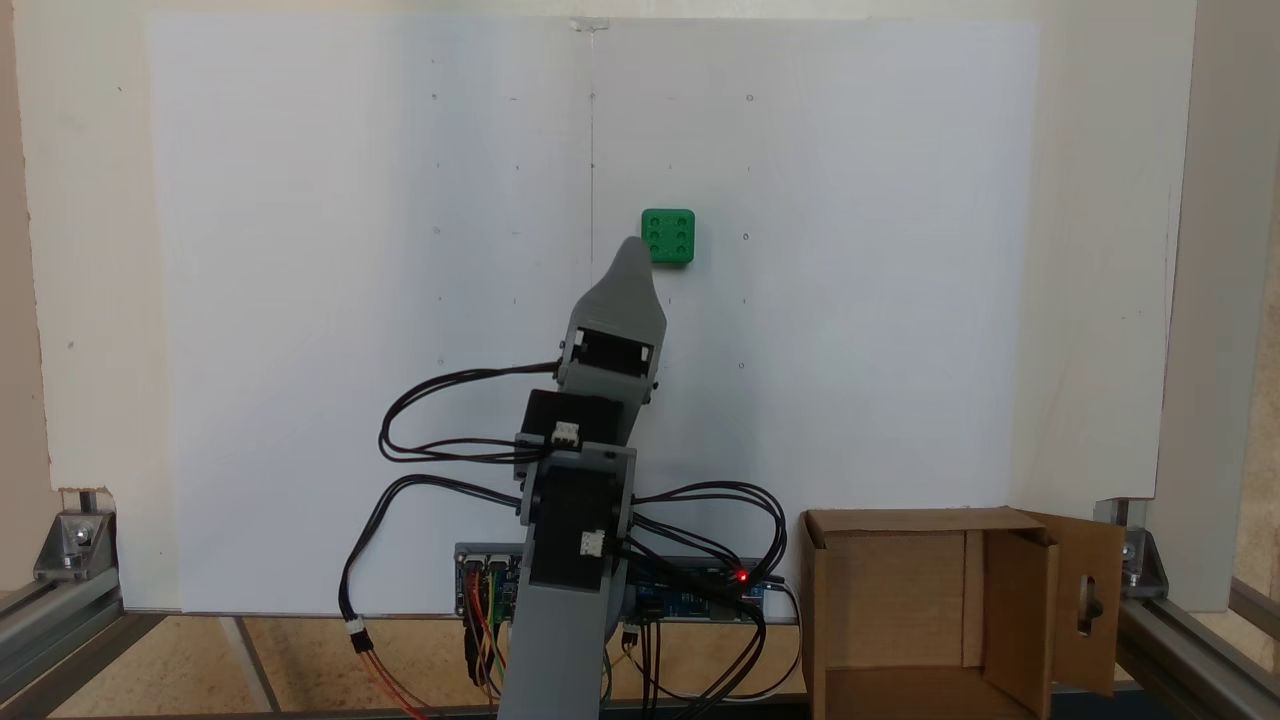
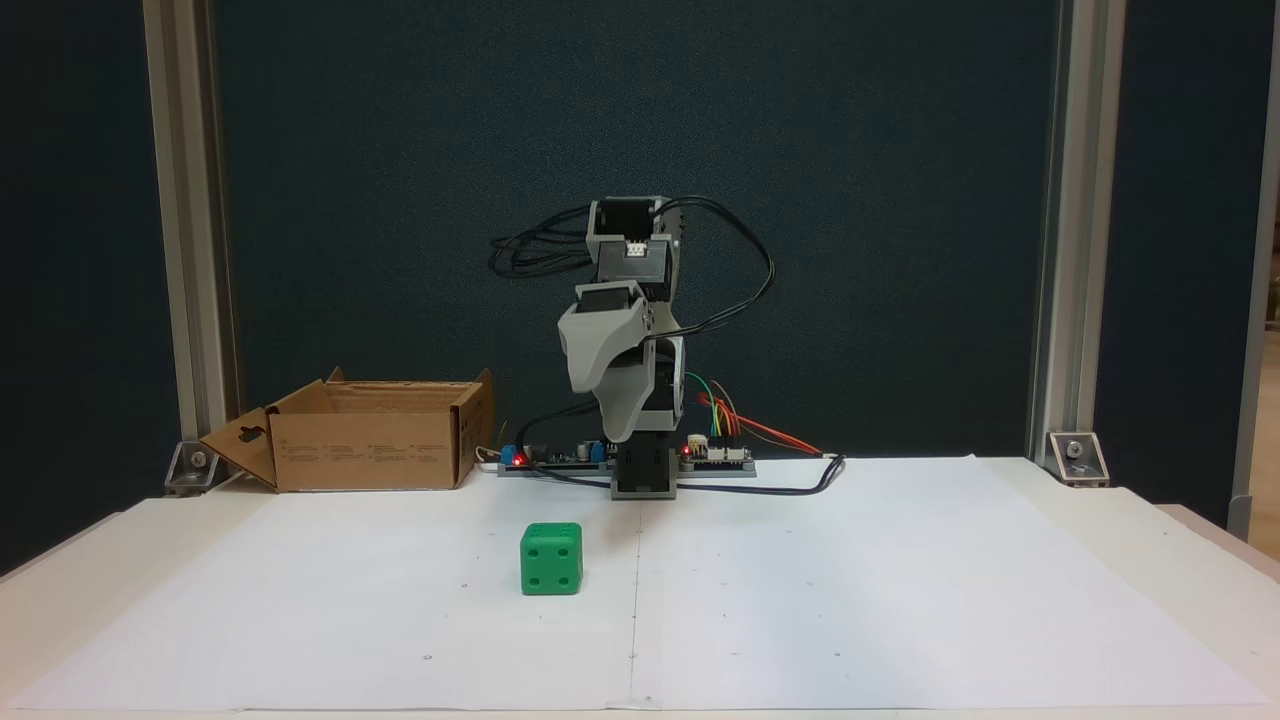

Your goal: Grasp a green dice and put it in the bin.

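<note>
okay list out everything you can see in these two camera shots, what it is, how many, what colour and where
green dice: one, bright green, on the white paper, in front of the arm, apart from it
bin: one, brown cardboard, flaps open, beside the arm's base, at the paper's edge
white paper: large sheets covering the table
control boards: with red lights and coloured wires, at the arm's base
metal frame posts: two, silver, at the table's sides
arm: one, grey and black, folded above its base
gripper: grey, raised; two tips visible
</note>
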